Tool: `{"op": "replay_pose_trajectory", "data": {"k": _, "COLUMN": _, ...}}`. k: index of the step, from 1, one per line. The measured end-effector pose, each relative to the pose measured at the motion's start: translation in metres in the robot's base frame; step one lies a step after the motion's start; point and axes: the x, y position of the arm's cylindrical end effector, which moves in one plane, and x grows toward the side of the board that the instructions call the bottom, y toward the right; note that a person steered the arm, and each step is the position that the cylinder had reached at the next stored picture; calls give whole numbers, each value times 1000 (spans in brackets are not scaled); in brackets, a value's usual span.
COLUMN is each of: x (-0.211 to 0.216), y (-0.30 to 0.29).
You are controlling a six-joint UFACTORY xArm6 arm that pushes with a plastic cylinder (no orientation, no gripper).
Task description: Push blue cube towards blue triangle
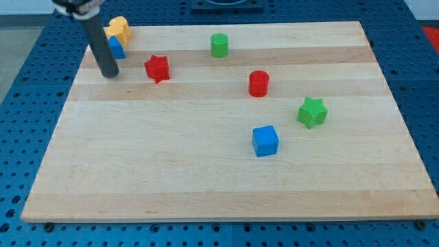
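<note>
The push had not yet begun, as far as we could judge. The blue cube sat alone toward the lower middle of the counter, well apart from the blue triangle, which lay in the view's top-left corner, partly hidden behind our rod, so we took its shape partly on trust. Our tip rested on the wood just below and beside that triangle, far from the cube and on the wrong side of it for pushing. We carried no claw at all, only the rod, so there was nothing to open or close.

What remained was nearly everything: we would have to bring the tip round to the cube's lower-right side and drive it diagonally up and to the view's left.

Room looked generous. The broad middle of the counter between cube and triangle held no blocks. The red star stood near the end of that line, just right of the triangle, and could be clipped. The yellow block touched or nearly touched the triangle close to the counter's top edge, leaving little margin for overshoot there.
</note>
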Motion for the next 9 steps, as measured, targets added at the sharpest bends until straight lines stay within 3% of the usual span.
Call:
{"op": "replay_pose_trajectory", "data": {"k": 1, "x": 84, "y": 59}}
{"op": "replay_pose_trajectory", "data": {"k": 3, "x": 250, "y": 235}}
{"op": "replay_pose_trajectory", "data": {"k": 4, "x": 241, "y": 294}}
{"op": "replay_pose_trajectory", "data": {"k": 6, "x": 154, "y": 281}}
{"op": "replay_pose_trajectory", "data": {"k": 8, "x": 135, "y": 239}}
{"op": "replay_pose_trajectory", "data": {"k": 9, "x": 141, "y": 279}}
